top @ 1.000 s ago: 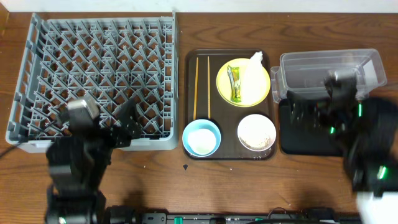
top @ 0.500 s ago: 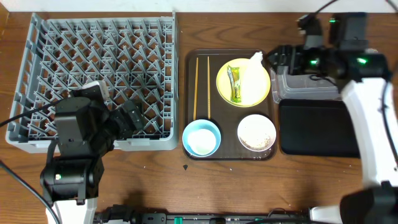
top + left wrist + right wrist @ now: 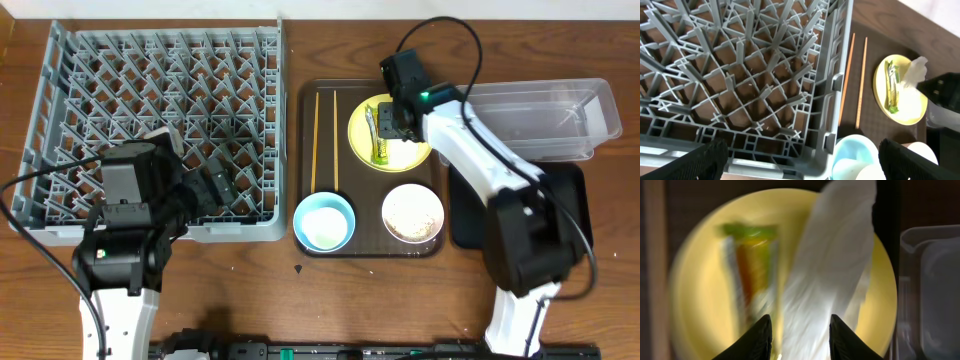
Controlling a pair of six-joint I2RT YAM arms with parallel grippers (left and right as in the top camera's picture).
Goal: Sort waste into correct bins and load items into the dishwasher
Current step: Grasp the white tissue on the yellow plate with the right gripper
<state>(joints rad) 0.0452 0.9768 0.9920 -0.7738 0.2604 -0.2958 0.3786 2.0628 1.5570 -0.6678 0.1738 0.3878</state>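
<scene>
From the right wrist, a tissue (image 3: 825, 270) is shown between the fingers (image 3: 760, 340) of the right hand (image 3: 800, 337), grasp unclear, yet hidden overhead; the left hand (image 3: 802, 150) is spread open.

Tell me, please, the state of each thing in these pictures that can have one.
dish rack, empty.
yellow plate, holds wrapper and tissue.
light-blue bowl, upright.
white bowl, upright, rice inside.
chopsticks, lying parallel on the brown tray.
clear tub, empty.
black tray, partly hidden, nothing seen in it.
left gripper, open, empty.
right gripper, jaws astride the tissue, grip unclear.
</scene>
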